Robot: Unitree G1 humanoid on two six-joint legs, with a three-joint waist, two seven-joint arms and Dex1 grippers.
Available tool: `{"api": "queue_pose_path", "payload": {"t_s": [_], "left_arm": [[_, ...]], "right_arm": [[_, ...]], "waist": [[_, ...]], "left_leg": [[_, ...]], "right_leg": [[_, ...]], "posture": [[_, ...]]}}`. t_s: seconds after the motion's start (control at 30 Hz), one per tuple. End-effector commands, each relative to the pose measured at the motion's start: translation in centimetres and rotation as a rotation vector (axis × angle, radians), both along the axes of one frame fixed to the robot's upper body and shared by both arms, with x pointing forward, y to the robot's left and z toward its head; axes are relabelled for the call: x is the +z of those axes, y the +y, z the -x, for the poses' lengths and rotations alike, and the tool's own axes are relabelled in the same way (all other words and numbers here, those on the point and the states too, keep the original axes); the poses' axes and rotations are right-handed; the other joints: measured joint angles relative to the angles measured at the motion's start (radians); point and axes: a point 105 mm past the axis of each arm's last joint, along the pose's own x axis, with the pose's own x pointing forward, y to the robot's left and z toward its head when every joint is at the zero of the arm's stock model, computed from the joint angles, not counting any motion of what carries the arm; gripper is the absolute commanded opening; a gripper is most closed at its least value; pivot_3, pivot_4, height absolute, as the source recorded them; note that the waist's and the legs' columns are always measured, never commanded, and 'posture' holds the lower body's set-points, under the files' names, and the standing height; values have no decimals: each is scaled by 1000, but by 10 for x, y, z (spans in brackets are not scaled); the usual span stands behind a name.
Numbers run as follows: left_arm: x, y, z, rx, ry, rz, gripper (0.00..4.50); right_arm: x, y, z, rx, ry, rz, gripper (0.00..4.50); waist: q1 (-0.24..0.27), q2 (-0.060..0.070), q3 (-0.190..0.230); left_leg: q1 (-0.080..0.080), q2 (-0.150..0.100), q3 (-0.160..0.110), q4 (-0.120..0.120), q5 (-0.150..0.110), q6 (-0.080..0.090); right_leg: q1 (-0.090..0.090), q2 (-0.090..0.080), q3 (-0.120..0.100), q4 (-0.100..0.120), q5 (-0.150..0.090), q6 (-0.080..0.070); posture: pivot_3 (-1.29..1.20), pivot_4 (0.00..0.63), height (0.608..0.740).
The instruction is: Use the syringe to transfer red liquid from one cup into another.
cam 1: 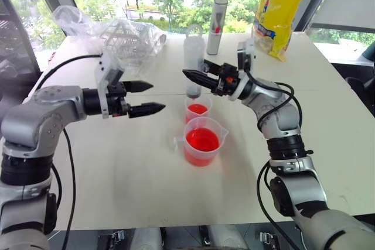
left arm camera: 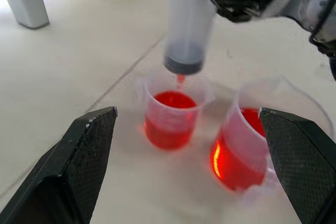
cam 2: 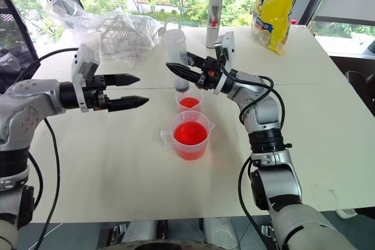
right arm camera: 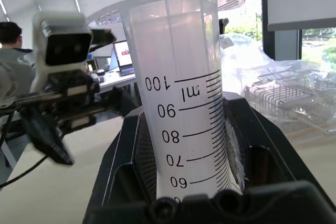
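Here the syringe [cam 1: 193, 65] is clamped upright by the right gripper [cam 1: 190, 76], its tip over the small cup [cam 1: 198, 110] mid-surface, beside the beaker [cam 1: 203, 142]; the left gripper [cam 1: 151, 98] is spread wide, empty.

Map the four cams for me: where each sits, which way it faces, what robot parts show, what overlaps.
Left eye: on the head, looking forward and down at the table; both arms show, left claw open, right claw shut on the syringe.
Right eye: same mount beside it, same scene.
Left wrist: looks along its own fingers at the small cup and beaker.
Right wrist: looks along its fingers at the syringe barrel, the left claw beyond.
Shared: the syringe is in all four.
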Motion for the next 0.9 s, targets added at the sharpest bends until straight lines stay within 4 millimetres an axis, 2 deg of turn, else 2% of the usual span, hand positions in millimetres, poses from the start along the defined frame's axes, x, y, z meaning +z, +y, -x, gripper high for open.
{"api": "queue_pose_path", "payload": {"t_s": [0.03,0.1,0.3,0.4,0.5,0.63,0.9], "left_arm": [[9,-3,11,-29,-77,-7,4426],[7,-5,12,-29,-77,1,4426],[-1,-11,14,-25,-86,9,4426],[-5,-12,14,-21,-88,13,4426],[-7,-13,12,-15,-99,19,4426],[-10,-15,10,-21,-104,30,4426],[-13,-17,7,-18,-123,37,4426]], "right_arm": [[29,-5,4,-6,-76,-41,1392],[32,-7,4,-14,-78,-40,1392],[63,-21,11,-92,-74,-1,1392],[76,-35,8,-203,-1,65,1392],[75,-59,1,-325,144,173,1392],[42,-92,-2,-481,443,441,1392],[-29,-136,-18,-809,907,606,1392]], "waist": [[0,0,0],[0,0,0],[-3,0,0],[-6,0,0],[-4,0,0],[3,0,0],[-5,-1,0]], "left_leg": [[0,0,0,0,0,0],[0,0,0,0,0,0],[0,0,0,-2,0,0],[0,0,0,-2,0,0],[0,0,0,-3,0,0],[0,0,0,-6,0,0],[-3,0,2,-11,0,1]], "right_leg": [[0,0,0,0,0,0],[0,0,0,0,0,0],[-1,0,0,-1,0,0],[-1,0,1,-1,0,0],[-1,0,1,-2,0,-1],[-1,-1,1,-7,-2,-4],[-5,0,2,-11,0,-2]], "posture": [[0,150,740],[0,150,740],[0,150,740],[0,150,740],[0,150,740],[0,150,740],[0,150,740]]}}
